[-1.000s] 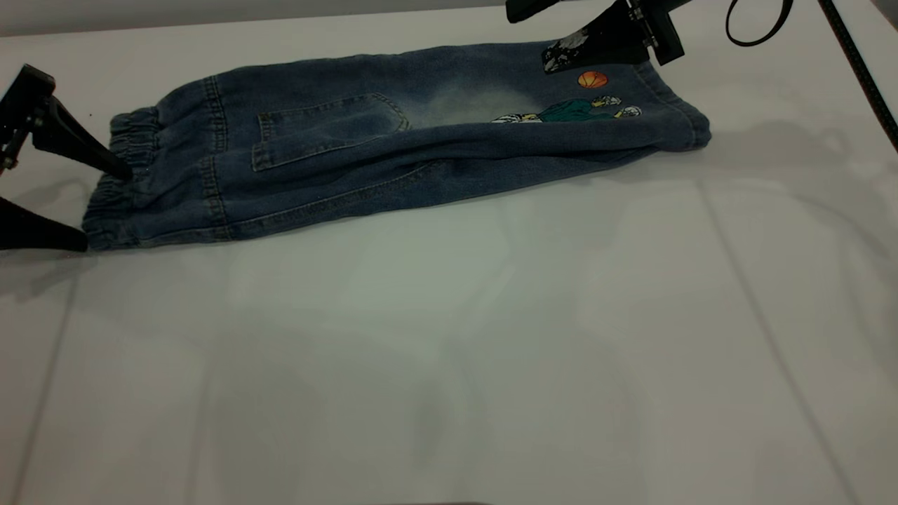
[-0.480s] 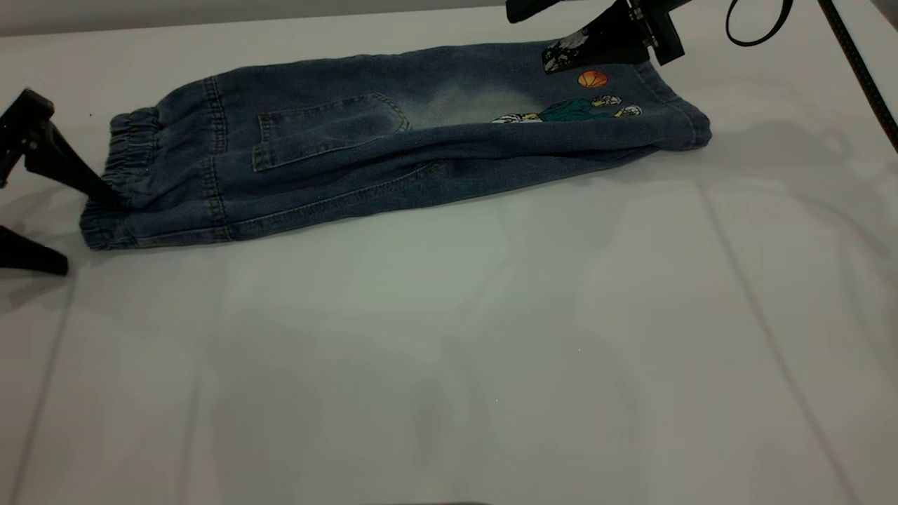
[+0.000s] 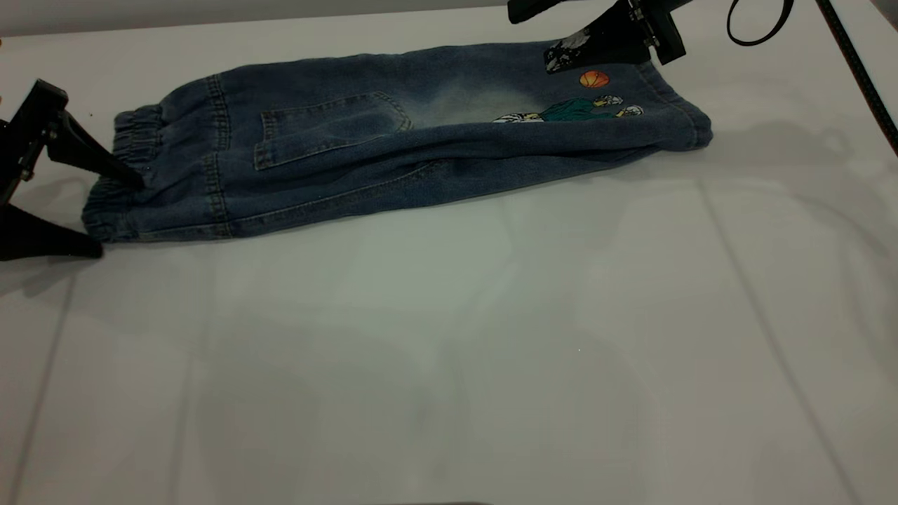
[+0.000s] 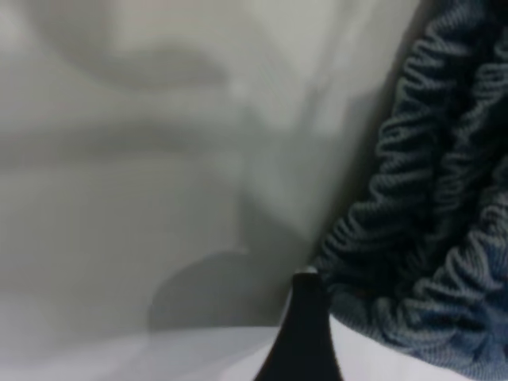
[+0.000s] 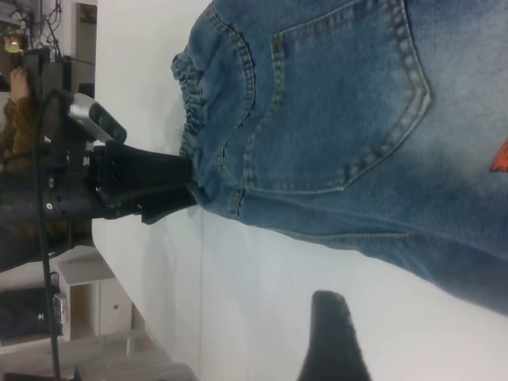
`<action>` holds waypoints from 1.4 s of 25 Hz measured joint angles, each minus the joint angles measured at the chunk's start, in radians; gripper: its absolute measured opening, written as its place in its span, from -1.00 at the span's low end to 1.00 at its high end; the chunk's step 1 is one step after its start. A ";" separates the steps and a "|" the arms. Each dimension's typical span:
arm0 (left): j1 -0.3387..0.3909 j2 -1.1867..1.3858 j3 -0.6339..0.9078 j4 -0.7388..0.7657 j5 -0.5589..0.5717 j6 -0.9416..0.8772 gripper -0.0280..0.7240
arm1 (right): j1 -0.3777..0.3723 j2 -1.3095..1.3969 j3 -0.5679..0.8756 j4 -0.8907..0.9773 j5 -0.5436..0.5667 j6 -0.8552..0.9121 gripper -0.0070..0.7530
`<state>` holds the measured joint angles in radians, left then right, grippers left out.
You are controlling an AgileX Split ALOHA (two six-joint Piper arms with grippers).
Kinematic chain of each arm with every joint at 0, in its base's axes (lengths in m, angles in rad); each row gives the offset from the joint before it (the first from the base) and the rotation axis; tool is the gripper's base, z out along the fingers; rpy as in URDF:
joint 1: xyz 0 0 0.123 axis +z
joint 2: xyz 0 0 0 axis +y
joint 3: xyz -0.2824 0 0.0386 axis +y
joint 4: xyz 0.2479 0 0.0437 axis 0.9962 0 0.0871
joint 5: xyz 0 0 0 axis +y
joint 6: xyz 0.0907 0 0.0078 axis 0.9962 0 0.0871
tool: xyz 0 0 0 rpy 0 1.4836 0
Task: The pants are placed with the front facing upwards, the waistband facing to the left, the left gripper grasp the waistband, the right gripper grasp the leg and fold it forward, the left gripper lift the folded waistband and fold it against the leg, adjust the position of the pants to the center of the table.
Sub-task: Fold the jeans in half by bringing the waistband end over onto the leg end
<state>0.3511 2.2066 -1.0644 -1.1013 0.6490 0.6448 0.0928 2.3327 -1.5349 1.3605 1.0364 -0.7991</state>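
Since a moment ago, left gripper (image 3: 105, 214) advanced, jaws spread straddling the waistband (image 3: 126, 179) at nine o'clock to grasp; right gripper (image 3: 561, 28) stayed open above the leg (image 3: 631, 116).

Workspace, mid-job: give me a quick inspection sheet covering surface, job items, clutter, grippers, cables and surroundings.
Surface: white table, bare in front of the pants.
Job items: pants folded lengthwise, back pocket up, waistband at left, leg at right.
Clutter: nothing seen.
Grippers: left gripper open, fingers either side of the waistband; right gripper open above the hem.
Cables: black loop and cable at far right.
Surroundings: equipment beyond the table edge in the right wrist view.
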 joint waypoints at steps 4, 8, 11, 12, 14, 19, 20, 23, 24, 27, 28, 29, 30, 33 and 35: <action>0.000 0.001 0.000 -0.021 -0.023 0.023 0.54 | 0.000 0.000 0.000 0.000 0.000 0.000 0.11; 0.000 0.001 0.000 -0.022 -0.054 0.025 0.24 | 0.000 0.000 0.000 0.000 0.000 0.000 0.11; 0.000 0.002 0.000 -0.022 -0.075 0.025 -0.04 | 0.000 0.000 0.000 0.000 0.004 0.000 0.11; 0.000 0.005 0.000 -0.022 -0.081 0.025 -0.13 | 0.000 0.000 0.000 0.000 0.006 0.000 0.11; 0.000 0.008 0.000 -0.022 -0.084 0.025 -0.32 | 0.000 0.000 0.000 0.000 0.016 0.000 0.11; -0.006 0.007 0.000 -0.023 -0.091 0.037 -0.74 | 0.040 0.000 0.000 0.000 0.027 0.000 0.11; -0.010 0.001 0.000 -0.020 -0.094 0.044 -0.75 | 0.059 0.000 0.000 0.000 0.027 0.000 0.11; -0.024 -0.037 0.000 0.006 -0.100 0.051 -0.75 | 0.122 0.000 0.000 0.000 0.020 0.003 0.11; -0.024 -0.061 0.000 0.012 -0.092 0.052 -0.75 | 0.147 0.000 0.000 0.001 0.002 0.005 0.11; -0.025 -0.148 0.001 0.030 -0.044 0.052 -0.76 | 0.215 0.000 -0.014 -0.001 -0.101 0.015 0.11; -0.028 -0.176 0.001 0.040 -0.032 0.052 -0.76 | 0.239 0.005 -0.030 -0.005 -0.140 0.020 0.11; -0.033 -0.210 0.001 0.053 -0.023 0.052 -0.76 | 0.258 0.011 -0.054 -0.010 -0.173 0.028 0.11; -0.036 -0.242 0.002 0.066 -0.010 0.052 -0.76 | 0.280 0.019 -0.075 -0.017 -0.195 0.039 0.11; -0.046 -0.330 0.014 0.113 0.016 0.047 -0.76 | 0.330 0.065 -0.169 -0.051 -0.228 0.074 0.11; -0.045 -0.383 0.023 0.148 0.028 0.038 -0.76 | 0.347 0.104 -0.249 -0.076 -0.230 0.104 0.11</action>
<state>0.3059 1.8240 -1.0411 -0.9535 0.6768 0.6832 0.4400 2.4367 -1.7839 1.2846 0.8061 -0.6954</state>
